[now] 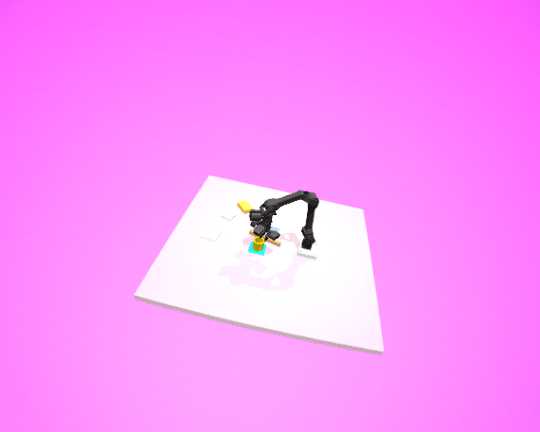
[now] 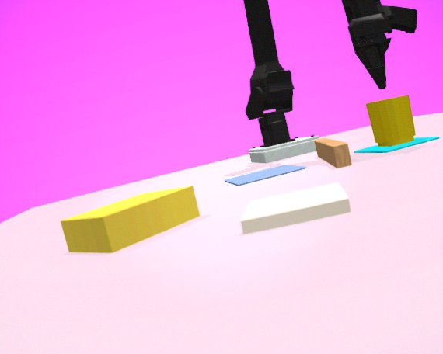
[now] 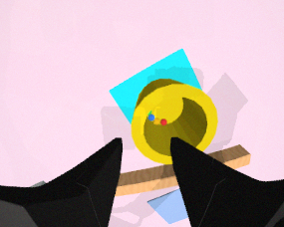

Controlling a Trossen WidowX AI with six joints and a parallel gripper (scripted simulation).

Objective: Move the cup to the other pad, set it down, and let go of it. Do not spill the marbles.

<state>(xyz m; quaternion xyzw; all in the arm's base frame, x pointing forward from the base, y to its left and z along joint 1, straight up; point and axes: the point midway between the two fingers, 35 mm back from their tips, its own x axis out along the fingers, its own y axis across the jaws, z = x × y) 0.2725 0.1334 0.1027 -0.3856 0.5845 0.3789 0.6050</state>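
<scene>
The yellow cup stands upright on the cyan pad. Small marbles lie inside it, among them a blue marble and a red marble. My gripper is open and empty. Its fingertips hang above the cup's rim with a gap, touching nothing. The other pad, a blue one, lies flat beyond the wooden bar and is partly hidden by a finger in the wrist view.
A wooden bar lies between the two pads. A yellow block and a low white block lie farther off. The arm's pale base stands beyond the blue pad.
</scene>
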